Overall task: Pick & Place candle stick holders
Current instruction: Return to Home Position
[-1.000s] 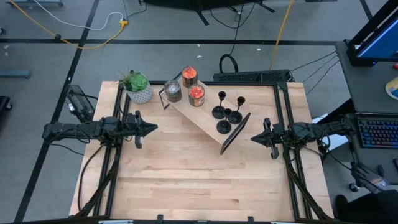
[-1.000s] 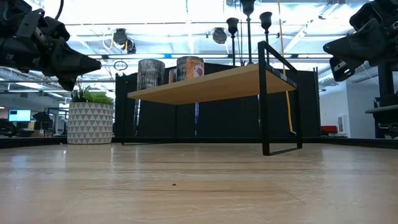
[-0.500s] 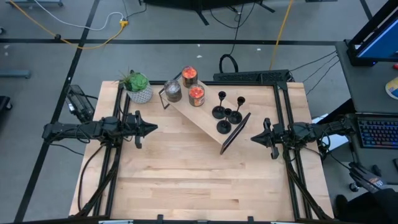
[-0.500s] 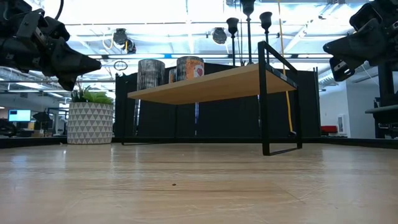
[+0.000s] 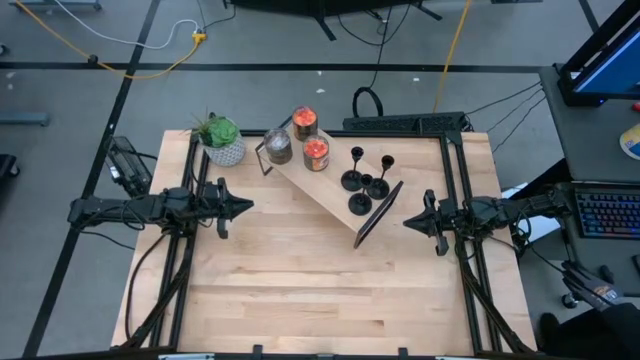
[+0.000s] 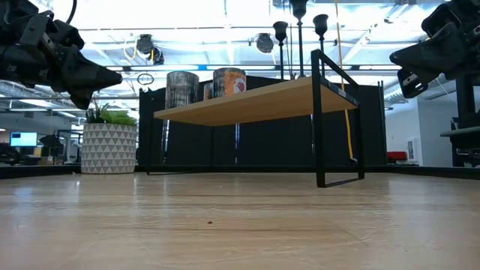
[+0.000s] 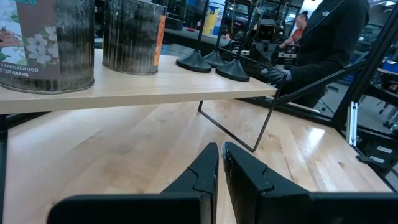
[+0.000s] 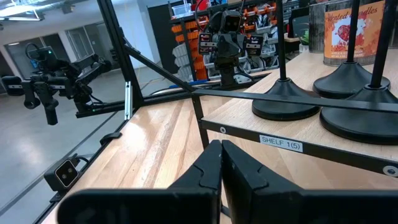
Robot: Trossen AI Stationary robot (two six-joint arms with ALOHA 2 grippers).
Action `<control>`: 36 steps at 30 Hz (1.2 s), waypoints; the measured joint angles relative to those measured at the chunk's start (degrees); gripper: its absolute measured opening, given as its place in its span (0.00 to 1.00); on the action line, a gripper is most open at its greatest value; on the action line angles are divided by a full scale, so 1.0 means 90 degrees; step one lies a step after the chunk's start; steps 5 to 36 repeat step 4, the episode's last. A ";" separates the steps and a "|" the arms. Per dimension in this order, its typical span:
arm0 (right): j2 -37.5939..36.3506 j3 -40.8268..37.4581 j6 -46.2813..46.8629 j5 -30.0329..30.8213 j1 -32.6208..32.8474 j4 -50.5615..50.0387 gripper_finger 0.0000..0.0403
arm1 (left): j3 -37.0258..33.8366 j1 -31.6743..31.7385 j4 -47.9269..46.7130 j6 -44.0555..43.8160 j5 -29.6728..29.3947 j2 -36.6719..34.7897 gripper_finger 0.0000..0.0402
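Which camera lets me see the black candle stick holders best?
The high view: all the candle stick holders show together, clustered on the shelf. The right wrist view shows only three bases and stems, the left wrist view shows far-off bases, and the low view shows just their tops.

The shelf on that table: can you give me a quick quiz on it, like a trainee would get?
1. True or false: the left gripper and the right gripper each hold something.
2. Where do the candle stick holders stand? A) on the bare table top B) on the wooden shelf C) on the floor
3. How many scented candles share that shelf?
Key: 1 false, both are shut and empty at the table's sides; 2 B; 3 three.
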 joint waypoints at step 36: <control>-0.0002 0.0000 0.0000 -0.0001 0.0000 0.0001 0.00 | 0.0000 0.0002 0.0000 0.0000 -0.0002 0.0000 0.08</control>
